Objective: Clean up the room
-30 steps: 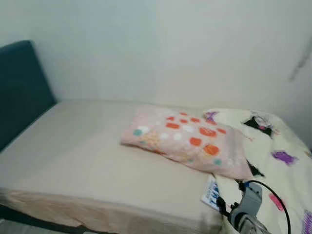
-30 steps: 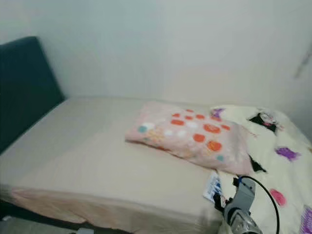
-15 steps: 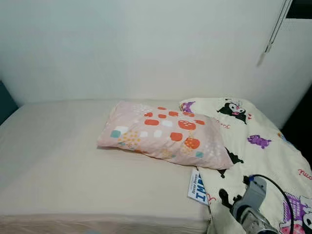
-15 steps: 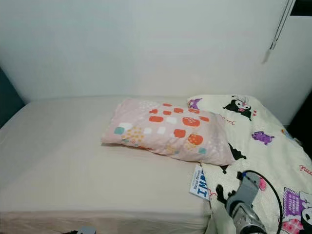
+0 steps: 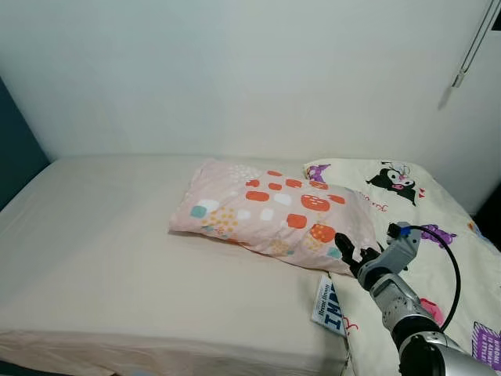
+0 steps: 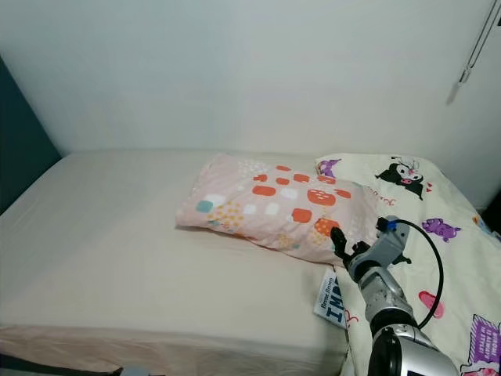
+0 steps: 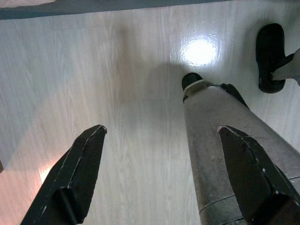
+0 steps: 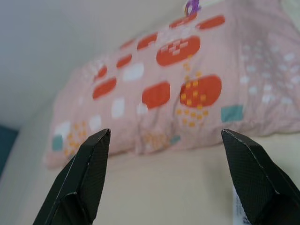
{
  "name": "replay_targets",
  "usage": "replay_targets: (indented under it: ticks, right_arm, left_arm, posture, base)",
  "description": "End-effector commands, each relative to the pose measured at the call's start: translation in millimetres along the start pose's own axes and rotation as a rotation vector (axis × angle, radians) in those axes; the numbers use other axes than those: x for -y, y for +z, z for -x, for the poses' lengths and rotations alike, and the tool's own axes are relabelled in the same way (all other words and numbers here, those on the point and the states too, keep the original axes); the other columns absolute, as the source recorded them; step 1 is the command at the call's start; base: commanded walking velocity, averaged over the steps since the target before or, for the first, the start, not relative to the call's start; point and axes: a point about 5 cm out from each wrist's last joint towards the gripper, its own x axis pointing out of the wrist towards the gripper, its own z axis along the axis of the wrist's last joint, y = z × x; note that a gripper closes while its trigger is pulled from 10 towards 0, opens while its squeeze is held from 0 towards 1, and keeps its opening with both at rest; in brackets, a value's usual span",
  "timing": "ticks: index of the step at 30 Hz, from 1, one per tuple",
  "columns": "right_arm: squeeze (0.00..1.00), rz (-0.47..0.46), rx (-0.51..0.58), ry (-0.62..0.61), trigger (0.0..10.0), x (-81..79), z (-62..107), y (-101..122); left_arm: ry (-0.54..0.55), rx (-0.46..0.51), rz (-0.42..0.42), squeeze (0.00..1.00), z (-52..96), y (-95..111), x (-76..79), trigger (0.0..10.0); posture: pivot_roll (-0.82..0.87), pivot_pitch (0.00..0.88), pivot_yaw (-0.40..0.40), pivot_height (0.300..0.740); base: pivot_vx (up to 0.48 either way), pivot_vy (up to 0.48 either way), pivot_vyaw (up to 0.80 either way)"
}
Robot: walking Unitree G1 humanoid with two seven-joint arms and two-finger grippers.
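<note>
A pink pillow (image 5: 270, 213) with orange and white patches lies across the middle of the bed (image 5: 117, 258). Its right end rests on a cream cartoon-print blanket (image 5: 427, 207). A white booklet with blue lettering (image 5: 328, 305) pokes out from under the blanket's edge near the bed's front. My right gripper (image 5: 347, 258) hovers open just in front of the pillow's near right corner, and the pillow (image 8: 159, 93) shows beyond its spread fingertips. My left gripper (image 7: 161, 173) hangs open above the wooden floor.
A beige sheet covers the bed's left half. A dark teal headboard (image 5: 14, 153) stands at the left, and a white wall runs behind. A blind cord (image 5: 468, 48) hangs at the top right. My grey leg (image 7: 220, 136) and a black foot (image 7: 270, 56) stand on the floor.
The camera has swung slightly, shifting the scene. My right arm has risen from the lower edge and reached forward to the pillow's near right corner.
</note>
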Motion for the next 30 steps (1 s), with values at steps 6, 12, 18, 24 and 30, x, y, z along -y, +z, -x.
replay_targets:
  ticks: [6,12,18,24,30]
  right_arm:
    - [0.0,-0.089,0.09,-0.004,10.0,5.6,-0.2,22.6]
    - [0.0,-0.124,0.148,-0.009,10.0,13.0,2.2,39.7]
    - [0.0,-0.121,0.144,-0.004,10.0,12.1,1.8,39.2]
    - [0.0,-0.112,0.121,0.011,10.0,9.5,1.2,32.3]
    - [0.0,-0.12,0.136,0.022,10.0,12.4,3.0,35.6]
  left_arm:
    - [0.026,-0.011,-0.019,0.0,1.3,-4.3,-9.2,10.0]
    - [0.083,0.073,0.02,0.0,0.8,16.6,-21.6,10.0]
    - [0.127,0.156,0.067,0.0,1.5,39.0,-32.2,10.0]
    - [0.182,0.292,0.119,0.0,5.7,76.6,-47.7,10.0]
    - [0.251,0.484,0.161,0.0,19.7,129.0,-72.3,10.0]
  posture:
    - [-0.09,0.0,0.016,0.675]
    - [-0.09,0.0,0.014,0.65]
    - [-0.08,0.0,0.008,0.63]
    - [-0.08,0.0,0.002,0.615]
    - [-0.07,0.0,0.015,0.595]
  base:
    - [0.0,0.0,0.0]
    - [0.0,0.0,0.0]
    - [0.0,0.0,0.0]
    - [0.0,0.0,0.0]
    - [0.0,0.0,0.0]
